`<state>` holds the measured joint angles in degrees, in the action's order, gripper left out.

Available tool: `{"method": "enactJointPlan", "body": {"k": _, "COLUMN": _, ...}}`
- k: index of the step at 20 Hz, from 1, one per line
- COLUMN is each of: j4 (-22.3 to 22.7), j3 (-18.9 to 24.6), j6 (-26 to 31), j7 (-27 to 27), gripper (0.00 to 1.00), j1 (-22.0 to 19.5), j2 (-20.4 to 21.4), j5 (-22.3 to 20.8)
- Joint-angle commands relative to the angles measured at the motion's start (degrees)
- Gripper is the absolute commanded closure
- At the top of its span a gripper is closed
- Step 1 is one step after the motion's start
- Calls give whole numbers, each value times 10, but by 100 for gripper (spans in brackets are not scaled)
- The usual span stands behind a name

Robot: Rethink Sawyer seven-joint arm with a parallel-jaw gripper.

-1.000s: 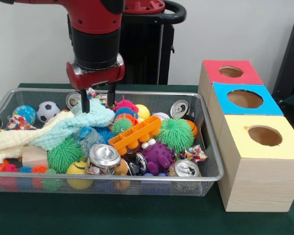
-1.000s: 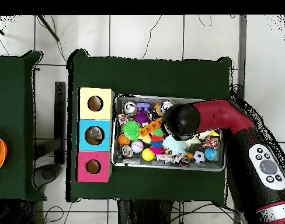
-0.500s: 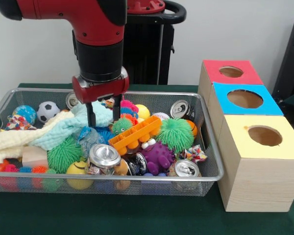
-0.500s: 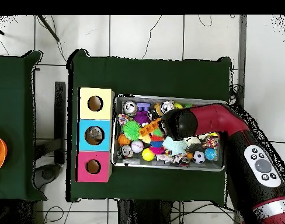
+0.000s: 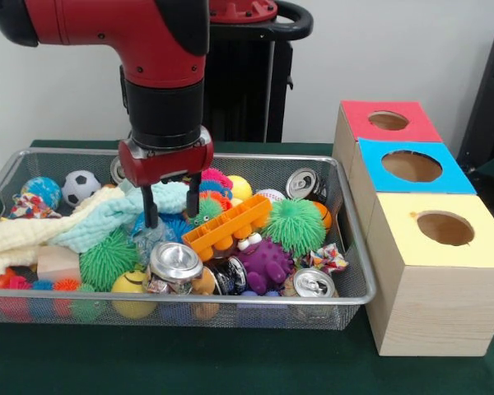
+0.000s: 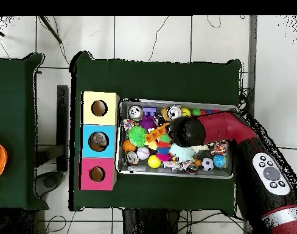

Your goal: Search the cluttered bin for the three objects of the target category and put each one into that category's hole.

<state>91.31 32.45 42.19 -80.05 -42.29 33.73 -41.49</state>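
Our gripper [image 5: 172, 212] hangs low in the wire bin [image 5: 356, 271] with its fingers [image 5: 151, 207] spread apart, holding nothing, tips beside the light-blue cloth [image 5: 123, 211] and above a blue spiky ball [image 5: 171, 225]. We see cans: one [image 5: 175, 262] near the front, another [image 5: 302, 183] at the back. Three boxes with holes [image 5: 428, 239] stand just beside the bin.

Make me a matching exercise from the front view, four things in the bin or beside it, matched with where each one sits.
Things:
1. soccer ball
2. orange block
3. yellow box
4. gripper

Places:
A. nearest of the three boxes beside the bin
B. far left part of the bin
C. over the teal cloth, fingers apart
D. middle of the bin, beside the green spiky ball

Pairs: 1-B, 2-D, 3-A, 4-C
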Motion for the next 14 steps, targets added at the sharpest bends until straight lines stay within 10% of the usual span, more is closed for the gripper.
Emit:
{"method": "enactJointPlan", "body": {"k": 1, "j4": -3, "j3": -35, "j6": -35, "j7": -5, "gripper": 0, "j1": 17, "j2": -8, "j5": -47}}
{"method": "enactJointPlan", "body": {"k": 14, "j4": 3, "j3": -51, "j6": -78, "j7": 3, "gripper": 0, "j1": 29, "j2": 1, "j5": -95}}
